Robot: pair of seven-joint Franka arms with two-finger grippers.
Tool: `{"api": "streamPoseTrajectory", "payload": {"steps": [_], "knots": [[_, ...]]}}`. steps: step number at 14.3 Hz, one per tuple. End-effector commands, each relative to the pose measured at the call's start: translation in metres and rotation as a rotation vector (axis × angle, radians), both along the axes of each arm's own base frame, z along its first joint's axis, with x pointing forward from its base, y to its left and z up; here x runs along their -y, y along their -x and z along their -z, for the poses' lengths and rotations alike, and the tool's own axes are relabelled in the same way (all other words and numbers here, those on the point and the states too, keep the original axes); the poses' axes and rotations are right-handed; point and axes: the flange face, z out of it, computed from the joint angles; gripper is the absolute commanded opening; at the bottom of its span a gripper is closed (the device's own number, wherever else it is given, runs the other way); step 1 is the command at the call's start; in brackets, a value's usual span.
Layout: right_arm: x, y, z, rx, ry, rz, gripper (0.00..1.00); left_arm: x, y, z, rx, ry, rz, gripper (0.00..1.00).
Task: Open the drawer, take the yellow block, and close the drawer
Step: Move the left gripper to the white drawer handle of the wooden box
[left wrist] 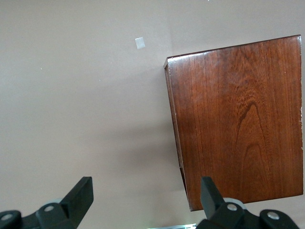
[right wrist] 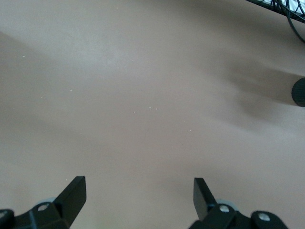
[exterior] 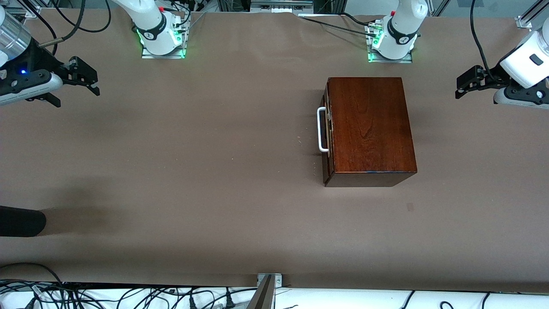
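A: Start at the table edge nearest the front camera. What lies there?

B: Bare brown tabletop (exterior: 206, 171), plus a dark rounded object (exterior: 21, 221) cut off at the right arm's end; you cannot tell what it is.

A: And the task's own thing?

B: The wooden box (exterior: 371, 128) sits farther up, toward the left arm's end, below that arm's base. Its drawer (exterior: 327, 128) is shut, front facing the right arm's end, white handle (exterior: 321, 130) standing clear of it.

A: The claws?

B: The right gripper (exterior: 92, 83) hangs over the table edge at the right arm's end, fingers spread, grasping nothing. The left gripper (exterior: 461, 88) hovers over the edge at the left arm's end, also spread and empty; that arm waits.

A: How would you open it well?

B: Bring a claw square to the handle, close around the bar's middle, and pull straight toward the right arm's end so the box does not skid.

A: The yellow block?

B: Hidden. Presumably inside the drawer, but you cannot confirm that.
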Motion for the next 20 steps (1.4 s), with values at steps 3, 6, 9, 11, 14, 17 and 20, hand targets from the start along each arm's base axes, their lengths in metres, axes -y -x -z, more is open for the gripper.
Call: {"api": "streamPoseTrajectory", "payload": {"steps": [3,6,9,11,14,17,20], "knots": [[0.003,0.001,-0.004,-0.014,0.016,0.009,1.00,0.003,0.003,-0.011,0.008,0.007,-0.005,1.00],[0.004,0.001,-0.004,-0.022,0.017,0.011,1.00,0.003,0.001,-0.010,0.006,0.005,-0.003,1.00],[0.003,0.002,-0.004,-0.022,0.016,0.011,1.00,0.003,0.001,0.002,-0.052,0.002,-0.004,1.00],[0.004,0.002,-0.003,-0.023,0.017,0.011,1.00,0.006,0.010,0.008,-0.134,0.000,0.003,1.00],[0.003,0.002,-0.004,-0.022,0.016,0.009,1.00,0.036,0.032,0.025,-0.312,0.009,0.067,1.00],[0.003,0.002,-0.004,-0.020,0.016,0.008,1.00,0.091,0.020,0.039,-0.307,0.078,0.143,1.00],[0.003,0.002,-0.004,-0.020,0.018,0.006,1.00,0.175,-0.001,0.076,-0.242,0.094,0.193,1.00]]}}
